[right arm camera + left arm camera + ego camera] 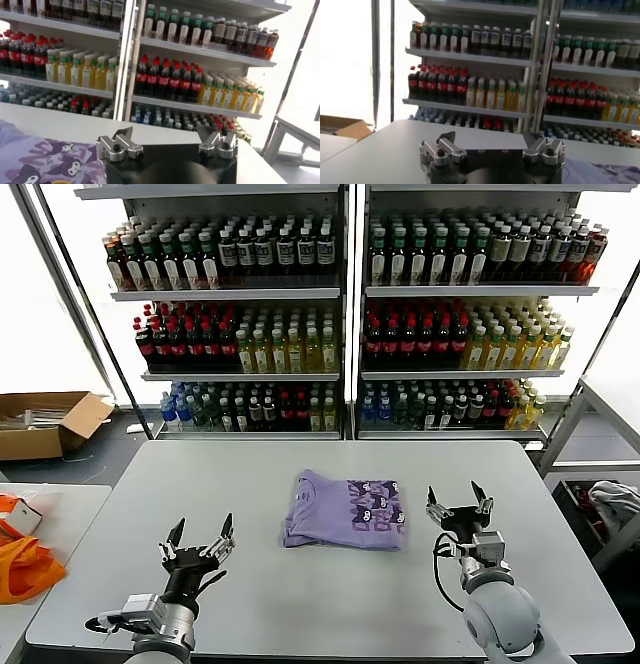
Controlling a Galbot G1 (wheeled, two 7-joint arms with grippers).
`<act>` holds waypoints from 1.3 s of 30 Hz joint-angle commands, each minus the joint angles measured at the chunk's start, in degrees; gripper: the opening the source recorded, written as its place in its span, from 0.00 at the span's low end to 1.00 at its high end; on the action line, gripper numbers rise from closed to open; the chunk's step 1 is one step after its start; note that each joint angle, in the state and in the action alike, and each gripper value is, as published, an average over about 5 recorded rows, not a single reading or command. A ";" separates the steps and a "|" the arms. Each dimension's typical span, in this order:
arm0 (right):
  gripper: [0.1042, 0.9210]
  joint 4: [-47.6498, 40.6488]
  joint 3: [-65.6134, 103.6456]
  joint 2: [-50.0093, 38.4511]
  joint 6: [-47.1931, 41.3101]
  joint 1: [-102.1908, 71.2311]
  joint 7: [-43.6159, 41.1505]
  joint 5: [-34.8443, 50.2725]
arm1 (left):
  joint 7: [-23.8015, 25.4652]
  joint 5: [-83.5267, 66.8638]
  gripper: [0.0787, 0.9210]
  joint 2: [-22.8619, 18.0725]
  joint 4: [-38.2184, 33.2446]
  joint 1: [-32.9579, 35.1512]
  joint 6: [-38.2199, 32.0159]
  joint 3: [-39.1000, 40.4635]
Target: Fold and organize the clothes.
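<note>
Two grippers, left gripper (200, 540) and right gripper (460, 502), hover wide open and empty beside a folded lavender T-shirt (344, 509) on the desk (230, 484)

The folded lavender T-shirt (344, 510) lies print-up mid-table (250, 474). My left gripper (201, 537) and right gripper (460, 500) hover nearer, fingers spread, flanking it.

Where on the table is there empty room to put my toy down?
The table is bare behind the shirt toward the shelves, and in front of it, between the left gripper and right gripper. The far left corner is bare too. It is crowded only mid-table, where the shirt lies with the right gripper close beside it.
</note>
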 commanded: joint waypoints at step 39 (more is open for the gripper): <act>0.88 2.74 3.84 2.41 1.43 -6.53 -1.32 -1.68 | 4.53 2.93 0.88 -2.09 -3.03 2.10 1.95 -1.89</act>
